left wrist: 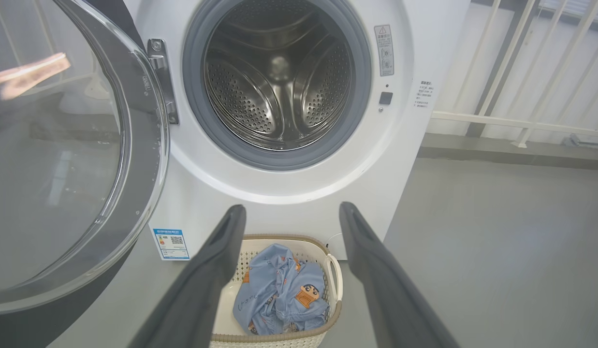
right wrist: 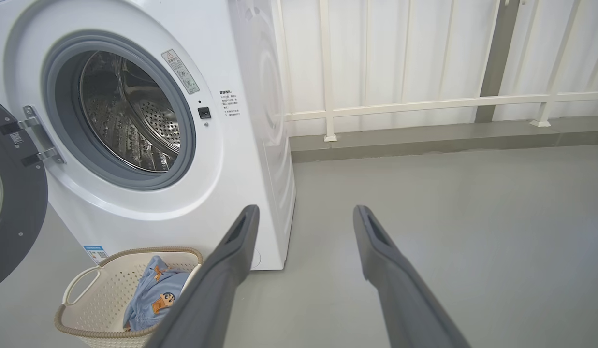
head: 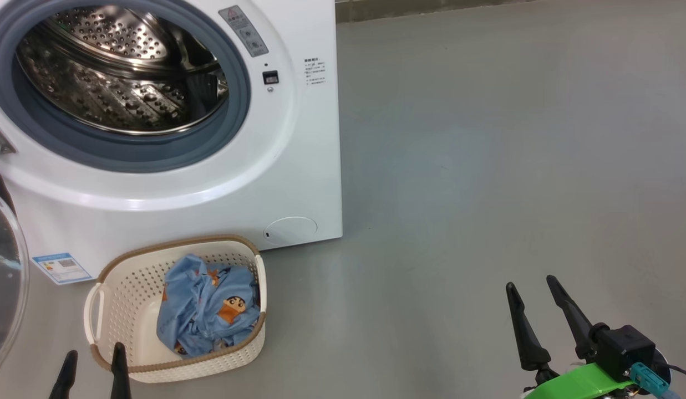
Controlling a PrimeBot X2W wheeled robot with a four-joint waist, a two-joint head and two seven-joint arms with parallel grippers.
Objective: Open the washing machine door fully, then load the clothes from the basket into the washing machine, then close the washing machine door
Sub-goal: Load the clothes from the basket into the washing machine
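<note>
Two labels on the washing machine point(head: 298, 166), a grey warning strip point(head: 243, 30) and a blue energy sticker point(head: 61, 267), are too small for us to read. In our head view the basket point(head: 126, 282) at 8 o'clock holds the clothes point(head: 207, 310); our left gripper point(head: 95, 351) just below it and right gripper point(head: 530, 282) at 4 are both spread. Our left wrist view brings in most of the washing machine door point(left wrist: 62, 169), swung open at 9. Our right wrist view brings in the machine's side panel point(right wrist: 269, 121) and a white railing point(right wrist: 424, 104) at 2.
</note>
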